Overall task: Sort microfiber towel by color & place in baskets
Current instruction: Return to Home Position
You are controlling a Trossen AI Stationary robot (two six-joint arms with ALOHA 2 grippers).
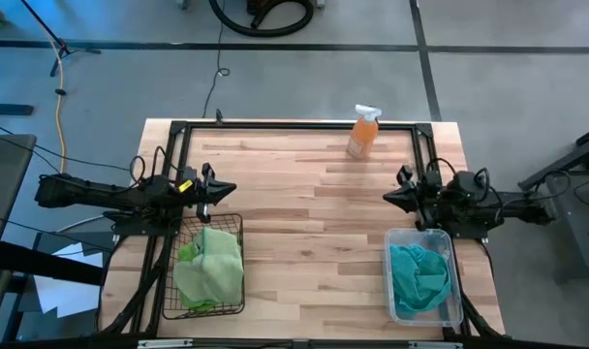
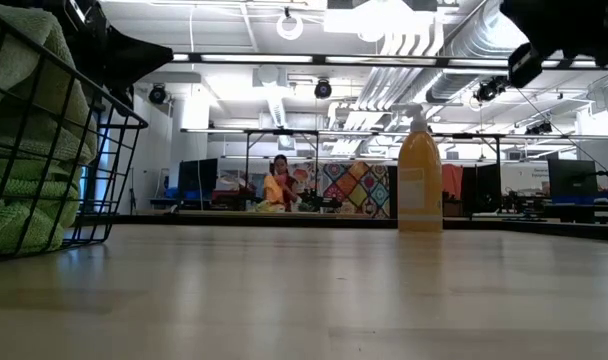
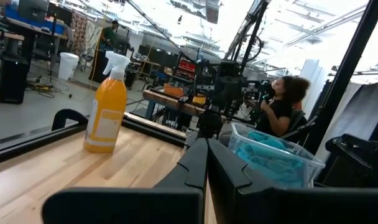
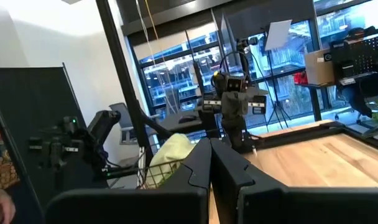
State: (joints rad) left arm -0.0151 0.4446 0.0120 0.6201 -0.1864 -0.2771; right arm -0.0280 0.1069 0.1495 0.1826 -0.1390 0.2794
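High view finds the sorting apparently complete: green microfiber towels fill the black wire basket, blue towels the clear bin. Left claw and right claw hang beside their baskets, fingers pressed together, empty. An orange spray bottle stands alone on the wooden surface; a person sits in the workshop beyond.

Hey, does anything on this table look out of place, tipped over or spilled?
Nothing stands out. The green towels lie bunched in the black wire basket, the blue towels in the clear bin, and the orange spray bottle stands upright, apart from both. The left gripper and right gripper hover shut, empty.
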